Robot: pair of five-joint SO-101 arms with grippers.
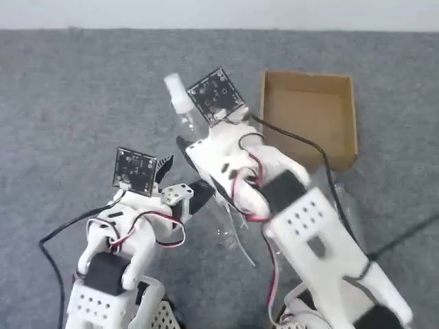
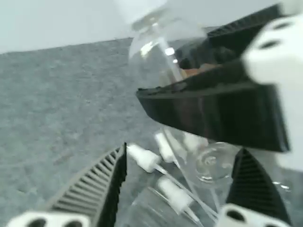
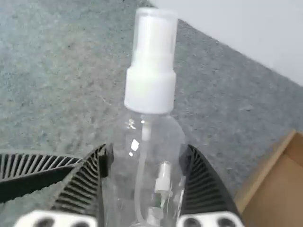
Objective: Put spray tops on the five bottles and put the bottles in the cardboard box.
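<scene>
A clear bottle [image 1: 190, 122] with a white spray top [image 1: 175, 90] is held tilted above the table, my right gripper [image 1: 194, 139] shut around its body. In the right wrist view the bottle [image 3: 144, 137] stands between the ribbed fingers [image 3: 83, 182], the spray top [image 3: 150, 71] seated on its neck. My left gripper [image 1: 182, 181] hangs open just beside and below it, holding nothing. The left wrist view shows my left gripper [image 2: 177, 184] open over loose spray tops [image 2: 142, 158] and a lying bottle [image 2: 208, 163]. The cardboard box [image 1: 346, 116] sits at the back right.
More clear bottles [image 1: 343, 199] lie on the grey mat between the arms [image 1: 226, 229] and in front of the box. A corner of the box [image 3: 286, 184] lies close past the held bottle. The mat's left and far side is open.
</scene>
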